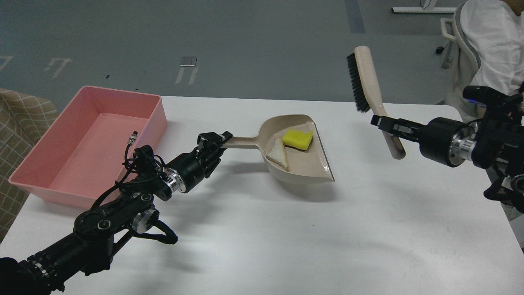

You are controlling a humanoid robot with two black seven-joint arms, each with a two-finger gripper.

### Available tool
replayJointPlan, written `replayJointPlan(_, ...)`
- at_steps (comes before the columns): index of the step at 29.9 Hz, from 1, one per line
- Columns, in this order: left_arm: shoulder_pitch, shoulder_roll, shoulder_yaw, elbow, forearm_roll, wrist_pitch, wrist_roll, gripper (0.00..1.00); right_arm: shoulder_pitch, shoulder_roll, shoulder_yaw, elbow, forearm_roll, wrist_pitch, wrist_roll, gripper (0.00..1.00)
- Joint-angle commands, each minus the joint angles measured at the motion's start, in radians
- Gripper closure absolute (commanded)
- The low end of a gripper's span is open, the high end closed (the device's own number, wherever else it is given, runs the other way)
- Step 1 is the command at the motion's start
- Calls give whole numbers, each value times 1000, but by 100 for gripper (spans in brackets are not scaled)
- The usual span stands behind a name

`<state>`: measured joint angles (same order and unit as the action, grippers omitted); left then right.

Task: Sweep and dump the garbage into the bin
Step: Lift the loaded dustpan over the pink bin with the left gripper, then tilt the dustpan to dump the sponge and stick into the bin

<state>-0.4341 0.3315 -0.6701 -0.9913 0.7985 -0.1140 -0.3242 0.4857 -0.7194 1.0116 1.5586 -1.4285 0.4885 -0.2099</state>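
The garbage lies inside the beige dustpan (305, 164): a yellow sponge chunk (298, 138) at the pan's far side and a whitish triangular slice (278, 153) beside it. My left gripper (217, 141) is shut on the dustpan's handle and holds the pan lifted off the white table, its shadow below it. My right gripper (382, 123) is shut on the handle of the beige brush (365, 84), held upright in the air to the right of the pan, bristles facing left. The pink bin (45, 170) stands at the table's left edge with nothing in it.
A person in a white shirt (491, 49) sits on a chair beyond the table's right far corner. A checked cloth (20, 119) lies left of the bin. The white table (286, 237) spreads in front of both arms.
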Motion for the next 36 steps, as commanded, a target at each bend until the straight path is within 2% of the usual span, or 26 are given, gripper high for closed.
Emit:
replayJointPlan(1,-3,24,-26,-6,-41,11,-1,100,-33,-57,33,-43,31,0,3,96)
replayJointPlan(8,2,104,-143,-67,-104,17,1,100,-128,-72,126,-89,34,0,4,96)
replayJointPlan(11,26,173,-230,-158,-113,31,1,100,-150,-72,142,-91,34,0,4,96)
replayJointPlan(16,149,270,-376,-243,-159,36,2,100,-151,-65,145,-97,34,0,4,96)
replayJointPlan(22,250,353,-512,-265,-162,24,-1,100,-151,-61,150,-97,34,0,4,96)
replayJointPlan(28,463,474,-703,-346,-163,-6,2,100,-151,-63,153,-97,34,0,7,96)
replayJointPlan(31,618,521,-824,-363,-167,-32,2,100,-151,-63,159,-98,34,0,14,96)
replayJointPlan(36,834,609,-965,-357,-154,-136,1,100,-153,-61,159,-103,34,0,17,96)
